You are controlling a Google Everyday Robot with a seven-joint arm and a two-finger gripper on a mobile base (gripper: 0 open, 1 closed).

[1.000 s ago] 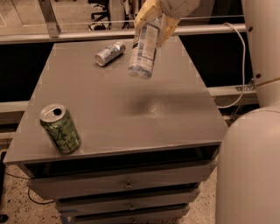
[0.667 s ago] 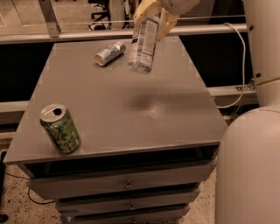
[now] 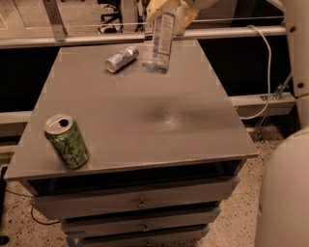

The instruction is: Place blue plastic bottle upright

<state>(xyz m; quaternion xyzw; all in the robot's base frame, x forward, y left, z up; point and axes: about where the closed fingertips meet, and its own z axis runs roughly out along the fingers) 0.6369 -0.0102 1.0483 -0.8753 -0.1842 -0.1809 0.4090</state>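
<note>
Compared with a second ago, the bottle [image 3: 158, 42] is hanging a good bit straighter now, and its lower end is sitting higher in my view than it was. It's still leaning well off vertical. The gripper [image 3: 167, 11] is sitting at the very top edge of my feed, over the back of the table [image 3: 207, 101], with its cream fingers [image 3: 186, 19] clamping the bottle's top end, so I'm not seeing the cap. The bottle is up in the air, not touching the tabletop: clear plastic, pale bluish-white label with a darker strip down it. The silver can [image 3: 121, 58] is lying on its side just to its left, and the green can [image 3: 67, 142] is standing at the front left corner.
</note>
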